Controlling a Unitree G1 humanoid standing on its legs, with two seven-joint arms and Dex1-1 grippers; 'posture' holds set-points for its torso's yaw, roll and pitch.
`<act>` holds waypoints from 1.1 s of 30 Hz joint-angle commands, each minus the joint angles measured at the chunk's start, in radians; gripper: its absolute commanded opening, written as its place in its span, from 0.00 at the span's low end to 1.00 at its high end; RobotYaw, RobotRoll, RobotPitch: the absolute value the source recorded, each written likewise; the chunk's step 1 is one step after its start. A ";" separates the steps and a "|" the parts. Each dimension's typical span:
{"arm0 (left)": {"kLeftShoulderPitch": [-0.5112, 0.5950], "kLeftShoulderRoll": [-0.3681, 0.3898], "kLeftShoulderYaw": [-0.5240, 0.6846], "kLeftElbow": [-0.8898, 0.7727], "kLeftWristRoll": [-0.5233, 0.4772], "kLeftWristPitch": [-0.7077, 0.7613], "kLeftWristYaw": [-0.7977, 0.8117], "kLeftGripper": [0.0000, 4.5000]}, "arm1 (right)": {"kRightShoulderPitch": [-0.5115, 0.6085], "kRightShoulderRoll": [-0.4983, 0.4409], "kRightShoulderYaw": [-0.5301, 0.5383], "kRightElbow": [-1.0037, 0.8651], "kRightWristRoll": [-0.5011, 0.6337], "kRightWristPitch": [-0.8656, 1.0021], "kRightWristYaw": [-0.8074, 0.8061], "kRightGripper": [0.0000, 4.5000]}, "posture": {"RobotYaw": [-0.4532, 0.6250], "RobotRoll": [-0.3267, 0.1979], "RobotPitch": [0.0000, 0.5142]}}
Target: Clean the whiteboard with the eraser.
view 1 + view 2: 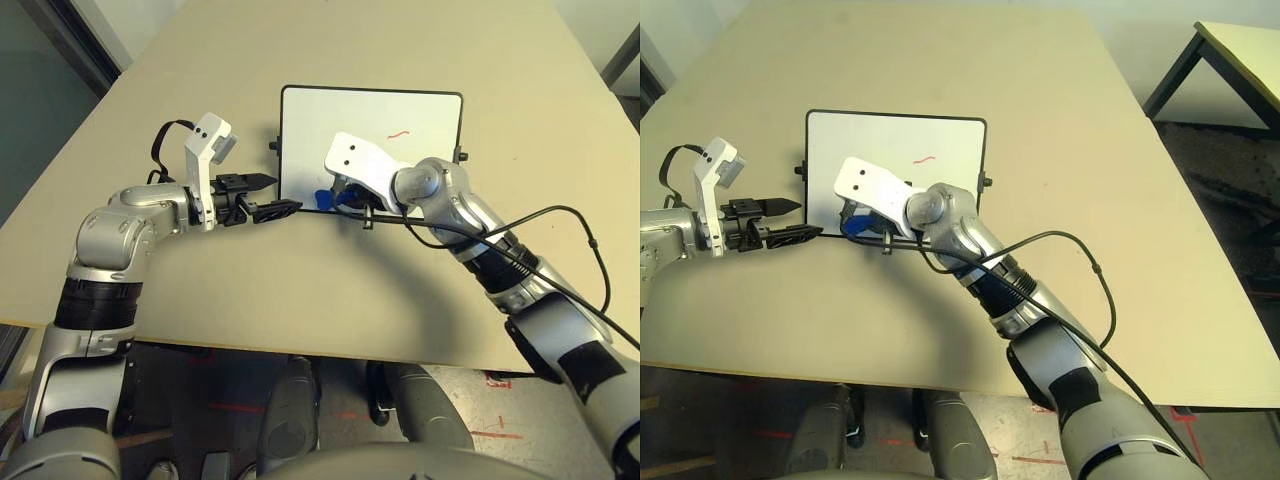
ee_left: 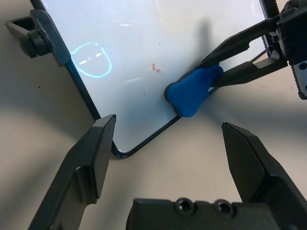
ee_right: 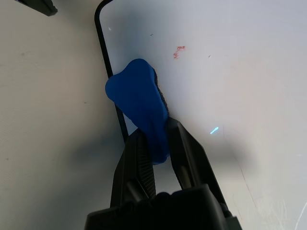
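Step in hand: wiping. The right hand [image 3: 158, 139] is clamped on the blue eraser [image 3: 139, 105] and has it pressed on the whiteboard [image 1: 400, 120] at the near edge, close to the board's near-left corner.
Left hand: the left hand [image 2: 168, 153] hangs over the bench [image 1: 300, 300] with its fingers spread wide and nothing between them, just outside that same corner (it looks placed to steady the frame, though it is not touching it).
Board: it lies flat on the bench in front of the robot, with small black knobs [image 1: 273, 146] on its short sides.
Marks left: a small red squiggle [image 1: 399, 133] sits toward the far-right part of the board, well apart from the eraser; a small red smudge also remains near the eraser.
Next move, as I judge it: sweep the eraser away from the robot and to the right, flat on the board, until it covers the squiggle.
Edges: the eraser overhangs the black frame, so a drag toward the robot would slip it off the board.
Open room: bare bench on every side of the board; the right arm's loose cable [image 1: 560, 215] trails over the bench, off the board.
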 commanded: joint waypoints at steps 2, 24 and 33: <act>-0.002 0.000 -0.014 0.008 0.001 0.003 -0.006 1.00 | -0.041 0.019 -0.034 0.083 0.001 -0.004 -0.060 0.13 | 0.38 0.62 0.34; -0.001 -0.001 -0.015 0.007 0.000 0.004 -0.006 1.00 | -0.010 0.026 -0.023 0.035 0.018 0.013 -0.060 0.13 | 0.38 0.62 0.34; -0.003 -0.004 -0.017 0.010 0.001 0.002 -0.005 1.00 | -0.069 0.072 -0.067 0.113 0.039 -0.034 -0.142 0.13 | 0.38 0.62 0.34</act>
